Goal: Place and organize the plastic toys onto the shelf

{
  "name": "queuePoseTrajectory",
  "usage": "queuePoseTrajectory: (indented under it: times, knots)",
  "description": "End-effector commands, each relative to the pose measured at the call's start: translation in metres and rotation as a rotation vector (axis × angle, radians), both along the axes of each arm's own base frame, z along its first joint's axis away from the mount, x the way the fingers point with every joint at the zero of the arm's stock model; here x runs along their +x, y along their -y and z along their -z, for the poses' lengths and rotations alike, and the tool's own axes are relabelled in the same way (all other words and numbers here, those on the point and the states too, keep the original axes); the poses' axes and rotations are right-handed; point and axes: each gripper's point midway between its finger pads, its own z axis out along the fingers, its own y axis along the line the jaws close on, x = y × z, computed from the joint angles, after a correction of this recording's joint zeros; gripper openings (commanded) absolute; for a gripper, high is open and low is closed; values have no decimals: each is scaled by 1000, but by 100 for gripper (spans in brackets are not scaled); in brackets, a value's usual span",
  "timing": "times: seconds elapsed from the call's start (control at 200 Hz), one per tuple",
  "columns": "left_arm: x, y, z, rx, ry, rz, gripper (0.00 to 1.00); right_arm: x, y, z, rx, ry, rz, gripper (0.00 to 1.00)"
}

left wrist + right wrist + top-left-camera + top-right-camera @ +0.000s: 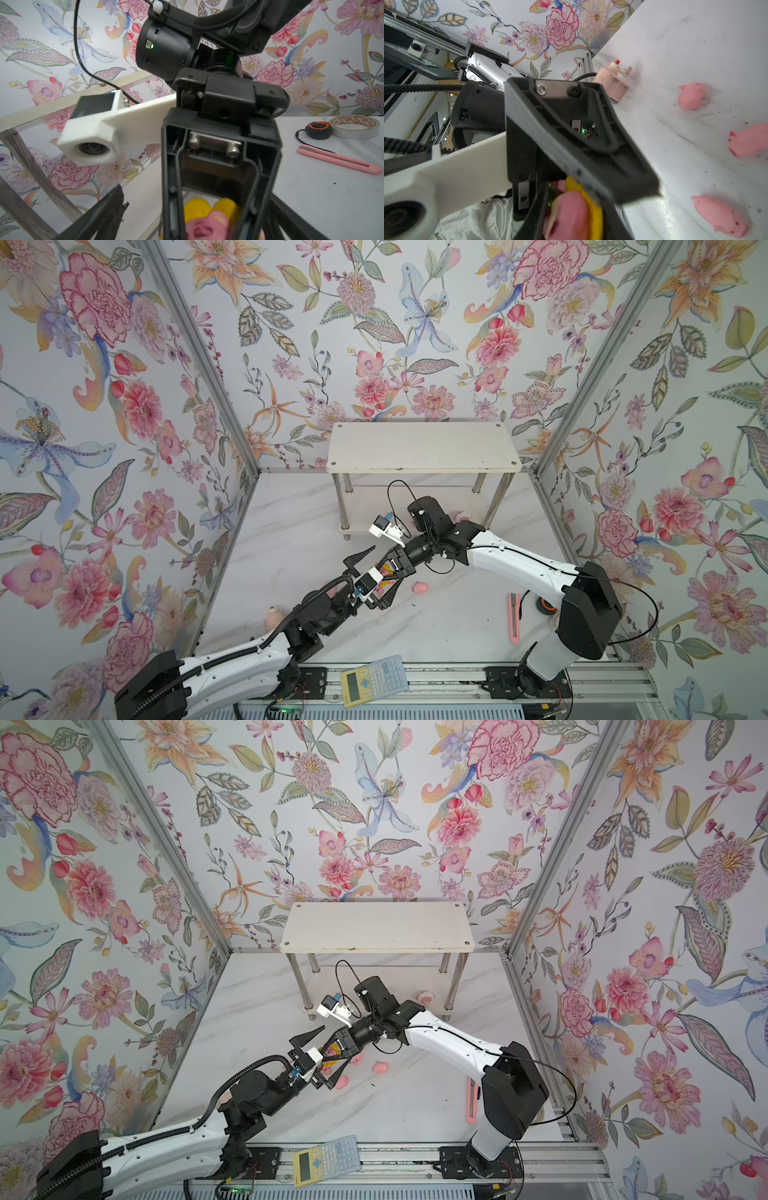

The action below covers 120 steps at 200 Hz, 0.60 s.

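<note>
My two grippers meet over the middle of the table. The yellow-maned pink toy (387, 569) (199, 207) (571, 214) sits between the jaws of my right gripper (384, 578) (332, 1054), which is shut on it. My left gripper (370, 580) (195, 228) stands wide open around them, its fingers clear of the toy. Pink pigs (380, 1067) (342, 1082) (691, 95) (720, 216) lie on the table beside the grippers. The white shelf (424, 448) (376, 928) stands at the back, with a round pink-and-white toy (461, 516) on its lower tier.
A pink utility knife (514, 618) (338, 159) lies at the right, with a tape roll (353, 126) and a black-and-orange tape measure (319, 129) beyond it. A yellow-and-grey calculator (374, 680) rests on the front rail. A pink box-like thing (612, 83) sits near the left wall.
</note>
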Motion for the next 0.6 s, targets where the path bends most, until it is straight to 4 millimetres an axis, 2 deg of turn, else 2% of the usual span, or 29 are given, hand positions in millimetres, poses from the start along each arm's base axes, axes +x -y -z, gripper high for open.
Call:
queuePoseTrajectory:
  times: [0.0, 0.19, 0.21, 0.335, 0.495, 0.596]
  knots:
    - [4, -12, -14, -81, 13, -51, 100, 6, 4, 5, -26, 17, 24, 0]
    - [1, -27, -17, -119, 15, -85, 99, 72, 12, 30, -146, 214, 205, 0]
    - [0, -30, -5, -118, -15, -87, 99, 79, 12, 32, -158, 245, 219, 0]
    - [-1, -44, 1, -148, -39, -121, 100, 117, 6, 30, -187, 418, 271, 0]
    - [-2, -63, 9, -184, -67, -175, 100, 147, -15, 27, -174, 559, 252, 0]
    - [-2, -76, 10, -210, -69, -212, 99, 158, -27, 39, -196, 712, 199, 0]
